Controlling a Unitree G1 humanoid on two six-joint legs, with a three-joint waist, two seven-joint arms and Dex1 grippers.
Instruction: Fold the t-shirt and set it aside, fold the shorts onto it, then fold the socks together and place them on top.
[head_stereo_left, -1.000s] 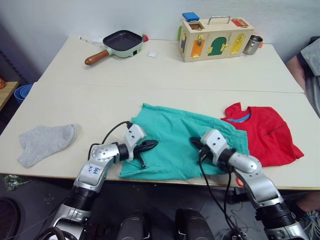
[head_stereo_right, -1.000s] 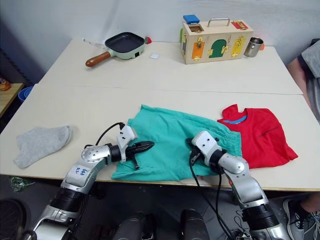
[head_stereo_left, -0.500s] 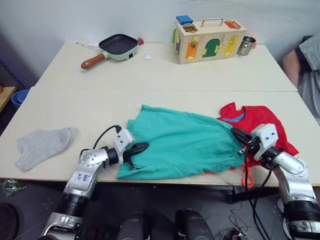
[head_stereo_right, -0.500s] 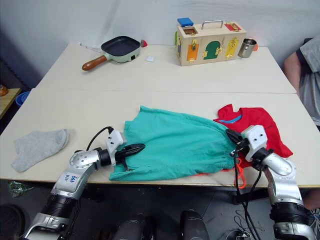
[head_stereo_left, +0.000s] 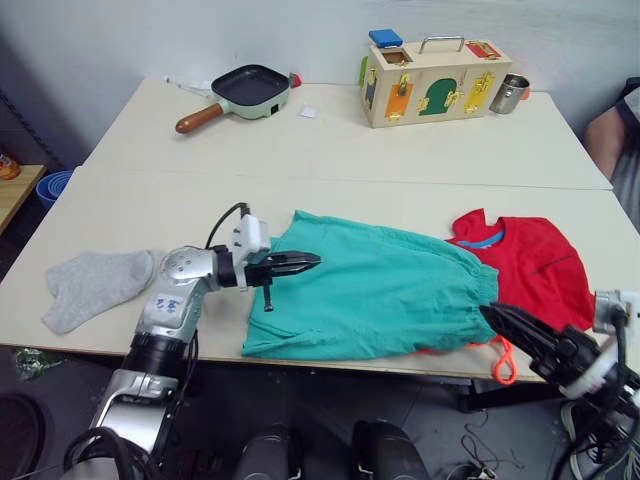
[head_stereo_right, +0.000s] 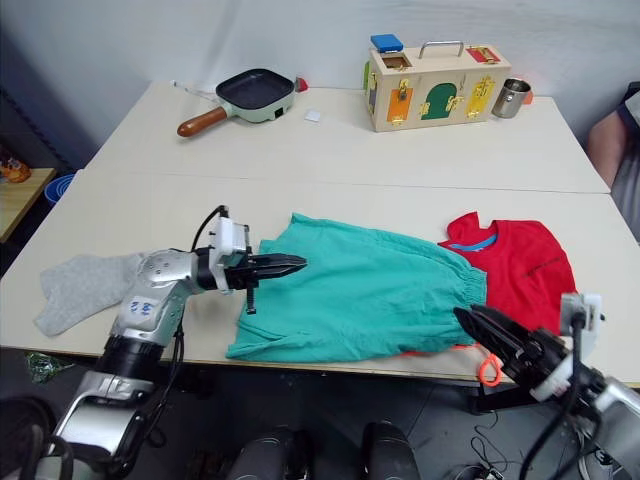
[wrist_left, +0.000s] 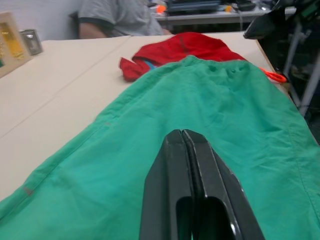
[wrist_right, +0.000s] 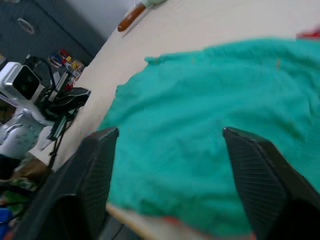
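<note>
Jaws pressed together, the left gripper (head_stereo_left: 310, 260) hovers over the near-left part of the teal shorts (head_stereo_left: 385, 290), spread on the worktop (head_stereo_left: 330, 140). Right gripper (wrist_right: 167, 145), jaws spread wide, sits off the front edge. The t-shirt (head_stereo_left: 535, 265) lies just right of the shorts; socks lie far left.

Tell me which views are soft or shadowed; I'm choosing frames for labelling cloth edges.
Right wrist view: the open right pincer is blurred, and the teal-green cloth shorts are soft too. Left wrist view: the shut left pincer is sharp, the bright red t-shirt slightly soft. Left eye view: even light, faint shadow under the shorts' near edge.
</note>
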